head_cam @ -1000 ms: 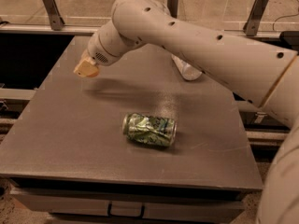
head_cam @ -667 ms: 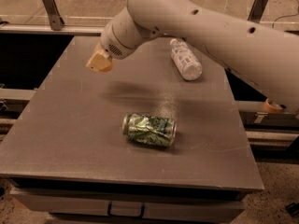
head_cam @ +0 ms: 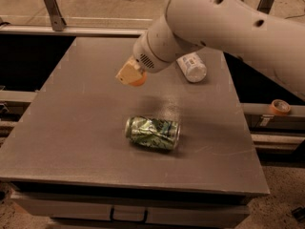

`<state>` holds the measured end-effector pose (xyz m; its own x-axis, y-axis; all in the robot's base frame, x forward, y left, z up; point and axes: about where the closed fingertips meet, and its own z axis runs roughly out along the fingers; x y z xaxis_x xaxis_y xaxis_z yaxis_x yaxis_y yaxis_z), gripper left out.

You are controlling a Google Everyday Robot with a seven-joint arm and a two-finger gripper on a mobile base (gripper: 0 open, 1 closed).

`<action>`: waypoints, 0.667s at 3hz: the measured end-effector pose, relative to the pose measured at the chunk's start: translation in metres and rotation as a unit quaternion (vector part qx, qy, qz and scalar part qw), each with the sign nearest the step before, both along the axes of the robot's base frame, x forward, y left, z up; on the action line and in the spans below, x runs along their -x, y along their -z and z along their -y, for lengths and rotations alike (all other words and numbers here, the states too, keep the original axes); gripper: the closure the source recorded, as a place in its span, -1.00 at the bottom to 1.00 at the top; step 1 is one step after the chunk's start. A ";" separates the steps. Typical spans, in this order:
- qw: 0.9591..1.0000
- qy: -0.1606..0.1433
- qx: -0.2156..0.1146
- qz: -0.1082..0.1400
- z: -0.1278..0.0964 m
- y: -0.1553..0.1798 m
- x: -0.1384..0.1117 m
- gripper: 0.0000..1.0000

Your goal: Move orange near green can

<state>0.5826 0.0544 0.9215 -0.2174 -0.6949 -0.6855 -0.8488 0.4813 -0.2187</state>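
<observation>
Since a moment ago the gripper [head_cam: 127, 75] has swung right, from over the far-left part of the counter [head_cam: 71, 123] toward its middle. Nearest, the crushed green can [head_cam: 152, 133] lies on its side on the counter. Beyond it, raised off the surface, the gripper is closed on the orange [head_cam: 139, 82], apart from the can. Farthest back lies a plastic bottle [head_cam: 192, 67].

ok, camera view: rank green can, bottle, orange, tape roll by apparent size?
1. green can
2. bottle, partly behind the arm, so unsure against the can
3. tape roll and orange look alike; the orange is half hidden in the gripper, above the table beyond the can
</observation>
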 end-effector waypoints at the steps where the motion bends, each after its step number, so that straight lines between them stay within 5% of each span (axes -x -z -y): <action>1: 0.998 0.058 0.007 -0.035 0.029 0.013 0.028 1.00; 2: 0.992 0.096 0.009 -0.076 0.042 0.035 0.045 0.65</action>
